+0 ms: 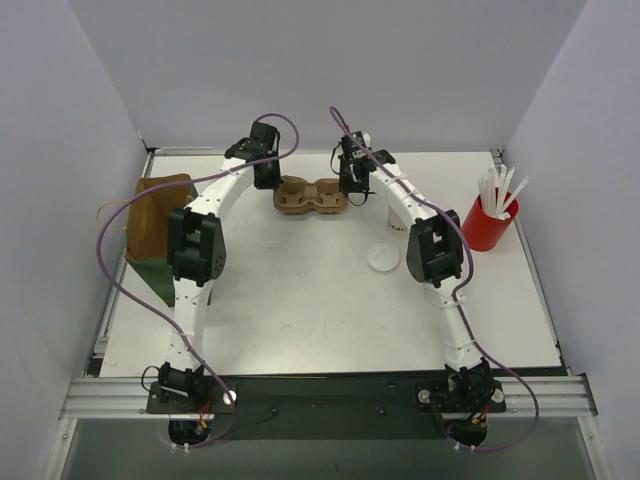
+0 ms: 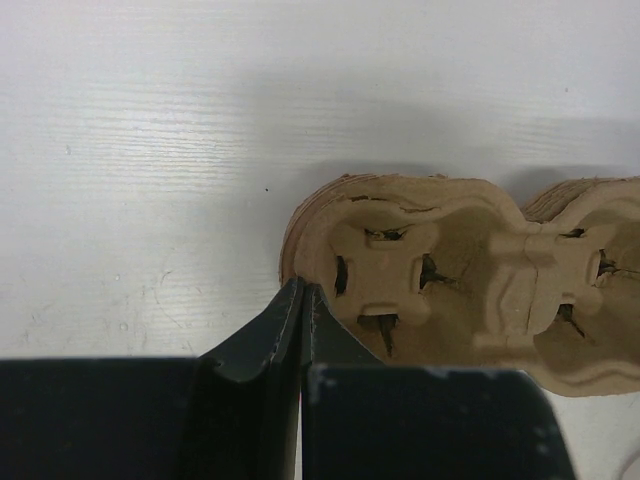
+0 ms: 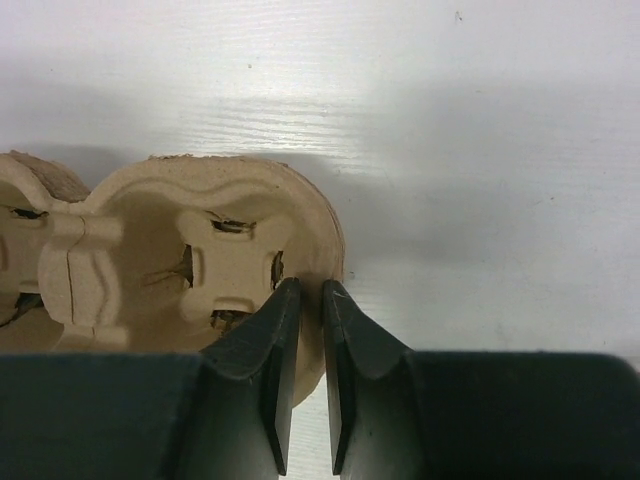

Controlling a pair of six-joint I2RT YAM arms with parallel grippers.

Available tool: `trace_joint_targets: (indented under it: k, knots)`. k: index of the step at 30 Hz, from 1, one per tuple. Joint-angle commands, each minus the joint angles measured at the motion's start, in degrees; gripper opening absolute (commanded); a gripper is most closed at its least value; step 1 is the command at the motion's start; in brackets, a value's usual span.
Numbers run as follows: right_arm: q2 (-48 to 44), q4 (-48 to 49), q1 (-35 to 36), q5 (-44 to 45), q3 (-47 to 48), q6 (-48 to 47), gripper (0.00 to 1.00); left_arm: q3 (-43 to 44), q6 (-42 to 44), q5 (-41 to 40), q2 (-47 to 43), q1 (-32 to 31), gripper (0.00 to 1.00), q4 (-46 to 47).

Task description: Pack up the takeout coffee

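Observation:
The brown moulded-pulp cup carrier lies at the back middle of the table, both of its pockets bare. My left gripper is shut on the rim of its left end. My right gripper straddles the rim of its right end. One finger is inside the pocket and one outside, with only a narrow gap round the wall. The carrier fills the left of the right wrist view. A white takeout coffee cup stands beside my right arm, partly hidden by it. A round whitish lid lies flat on the table by the right arm.
A green paper bag, brown inside, stands open at the table's left edge. A red cup of white sticks stands at the right edge. Grey walls close in the back and both sides.

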Motion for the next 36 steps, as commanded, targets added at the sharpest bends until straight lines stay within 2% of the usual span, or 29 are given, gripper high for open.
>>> trace_joint_targets:
  k: [1, 4, 9, 29, 36]
  knots:
    - [0.0, 0.0, 0.1, 0.1, 0.8, 0.9, 0.09, 2.4, 0.7, 1.1, 0.1, -0.1, 0.0, 0.4]
    - [-1.1, 0.2, 0.2, 0.4, 1.0, 0.7, 0.04, 2.8, 0.9, 1.3, -0.1, -0.1, 0.0, 0.4]
    - [-2.9, 0.2, 0.3, 1.1, 1.5, 0.4, 0.02, 3.8, 0.9, 1.6, -1.2, -0.1, 0.0, 0.4]
    - [-9.3, 0.1, 0.4, 2.8, 0.9, -0.3, 0.0, 5.5, 0.5, 2.7, -3.7, -0.2, 0.0, -0.8]
    - [-13.9, -0.3, 0.6, 4.3, -4.1, 0.5, 0.0, 2.5, -0.1, 3.7, -7.4, -0.7, 0.0, -1.0]
